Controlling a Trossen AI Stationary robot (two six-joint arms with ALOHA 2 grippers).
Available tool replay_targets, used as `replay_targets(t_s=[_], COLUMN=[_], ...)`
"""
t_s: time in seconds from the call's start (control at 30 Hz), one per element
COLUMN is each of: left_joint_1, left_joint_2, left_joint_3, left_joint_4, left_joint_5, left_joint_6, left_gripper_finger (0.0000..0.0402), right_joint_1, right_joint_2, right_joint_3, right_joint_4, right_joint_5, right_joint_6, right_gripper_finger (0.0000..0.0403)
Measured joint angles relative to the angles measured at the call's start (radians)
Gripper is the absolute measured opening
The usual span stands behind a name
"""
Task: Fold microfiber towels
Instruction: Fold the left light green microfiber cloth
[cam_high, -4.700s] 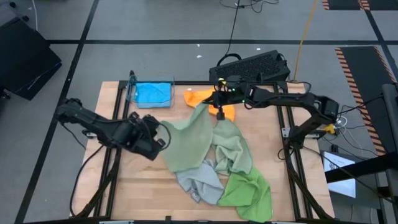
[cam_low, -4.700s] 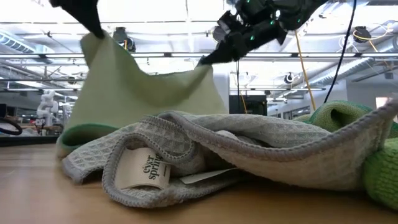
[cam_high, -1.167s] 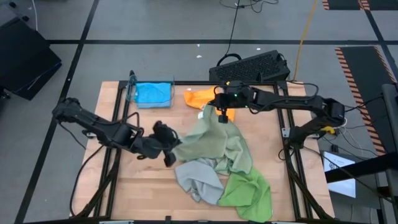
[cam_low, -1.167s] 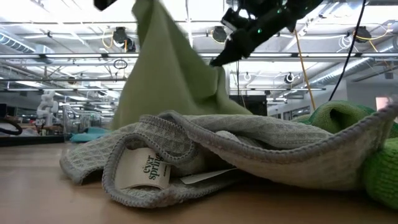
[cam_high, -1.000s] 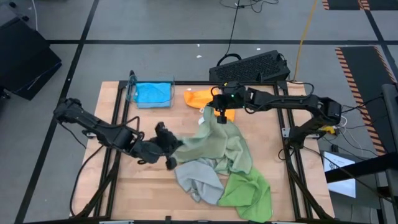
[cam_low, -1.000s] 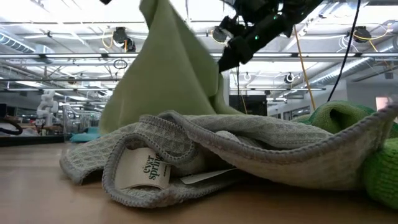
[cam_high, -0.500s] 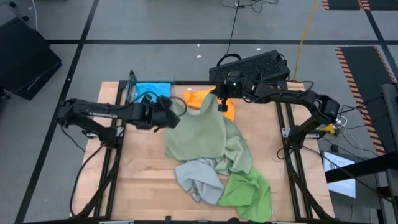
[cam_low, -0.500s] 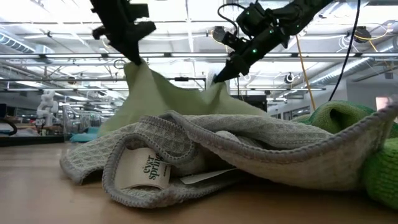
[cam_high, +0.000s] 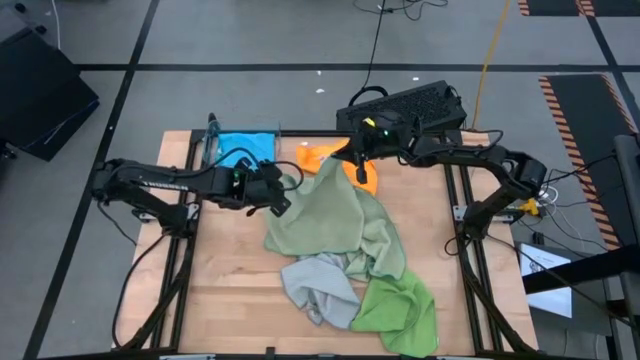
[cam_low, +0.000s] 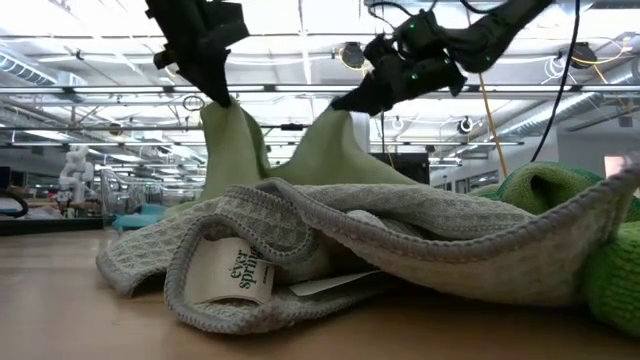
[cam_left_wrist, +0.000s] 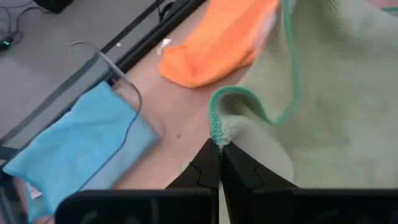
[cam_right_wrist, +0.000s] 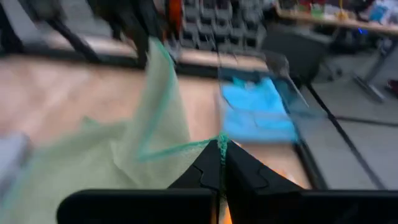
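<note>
A pale sage green towel (cam_high: 325, 212) hangs between my two grippers, and its lower part lies on the pile at mid-table. My left gripper (cam_high: 285, 192) is shut on one upper corner. My right gripper (cam_high: 343, 160) is shut on the other, above the orange towel (cam_high: 313, 155). In the low view the left gripper (cam_low: 216, 98) and the right gripper (cam_low: 340, 103) hold the corners up, and the edge sags between them. Under it lie a second sage towel (cam_high: 382, 245), a grey towel (cam_high: 315, 285) and a bright green towel (cam_high: 400, 305). A blue towel (cam_high: 240, 150) lies at the far left. My left gripper pinches a green-stitched corner (cam_left_wrist: 218, 132) of the sage towel between its two fingers, which slant down from the table's left. The corner is lifted and the cloth falls away slack below it. My right gripper pinches the other upper corner (cam_right_wrist: 221, 142) at its stitched edge, between its two fingers, which come nearly level from the table's right. That corner is lifted clear, and the cloth below it rests on the pile.
The blue towel lies in a clear bin (cam_high: 212, 145) at the far left corner. A black case (cam_high: 405, 105) sits beyond the table's far edge. Bare wood (cam_high: 225, 280) shows at the near left.
My left gripper has swung from mid-table toward the far edge and sunk a little, carrying its corner. My right gripper has shifted slightly toward the far edge and tipped more level. The sage towel, earlier bunched and raised high, is now spread wider and lower, with its top edge sagging.
</note>
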Motion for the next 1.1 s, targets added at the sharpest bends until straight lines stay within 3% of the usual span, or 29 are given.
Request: replay_targets(t_s=[0.2, 0.4, 0.57, 0.7, 0.93, 1.1], left_joint_1=[-0.026, -0.027, -0.028, -0.050, -0.149, -0.191], left_joint_2=[0.000, 0.000, 0.000, 0.000, -0.026, -0.067], left_joint_3=[0.000, 0.000, 0.000, 0.000, 0.001, 0.004], left_joint_4=[-0.064, -0.220, -0.205, -0.213, -0.267, -0.245], left_joint_5=[-0.009, -0.107, -0.140, -0.119, -0.090, -0.124], left_joint_6=[-0.053, -0.220, -0.256, -0.299, -0.384, -0.338], left_gripper_finger=[0.0005, 0.0005, 0.0005, 0.0005, 0.0005, 0.0005], right_joint_1=[0.089, 0.226, 0.283, 0.290, 0.349, 0.360], right_joint_2=[-0.027, -0.089, -0.045, 0.020, 0.026, 0.024], right_joint_3=[-0.147, -0.182, -0.181, -0.181, -0.176, -0.160], right_joint_4=[0.198, 0.180, 0.361, 0.529, 0.630, 0.502], right_joint_5=[0.018, 0.282, 0.490, 0.442, 0.434, 0.443], right_joint_6=[0.112, 0.094, 0.052, 0.098, 0.134, 0.034], right_gripper_finger=[0.0002, 0.0002, 0.0002, 0.0002, 0.0002, 0.0002])
